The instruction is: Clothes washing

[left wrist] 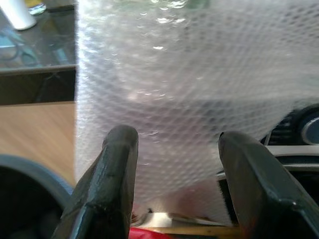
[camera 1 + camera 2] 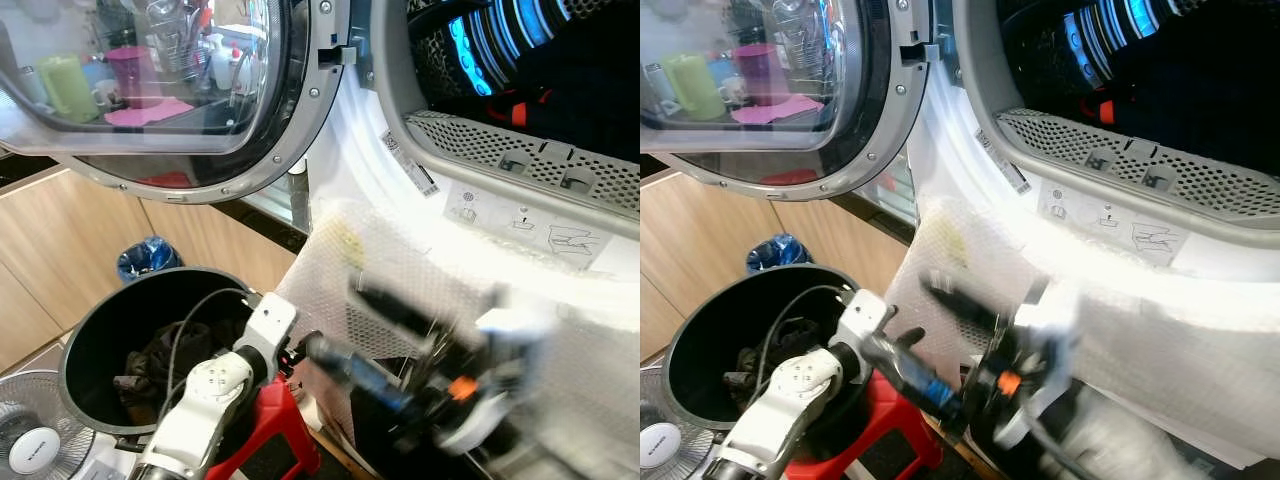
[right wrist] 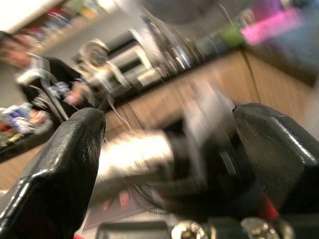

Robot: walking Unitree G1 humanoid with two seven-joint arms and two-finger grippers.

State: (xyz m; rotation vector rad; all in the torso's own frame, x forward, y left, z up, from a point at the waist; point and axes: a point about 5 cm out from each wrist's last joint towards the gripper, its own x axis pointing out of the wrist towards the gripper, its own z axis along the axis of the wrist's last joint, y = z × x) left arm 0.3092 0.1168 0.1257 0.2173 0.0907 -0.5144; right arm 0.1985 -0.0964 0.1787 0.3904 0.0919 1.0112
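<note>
A: Start at the fingers. What have they got?

B: Nothing. The left gripper [image 1: 172, 164] has its two black fingers [image 1: 107, 174] spread wide apart, facing the bubble wrap [image 2: 400, 270] that hangs over the washer's lower front. The right gripper [image 3: 169, 164] is spread wide too, nothing between its fingers, and its arm is smeared with motion blur.

A: And the clothes?

B: Dark clothes [image 2: 165, 360] lie at the bottom of the black bucket [image 2: 85, 335], on top of the red stool [image 2: 270, 430]. The washer drum [image 2: 560, 90] stands open above, with dark and orange fabric already inside; the door [image 2: 150, 90] is swung wide.

A: So the step?

B: Likely reaching into the bucket. I'd lower the left gripper straight past the rim, close on a thick fold, then lift clear of the bubble wrap's edge so it doesn't snag.
</note>
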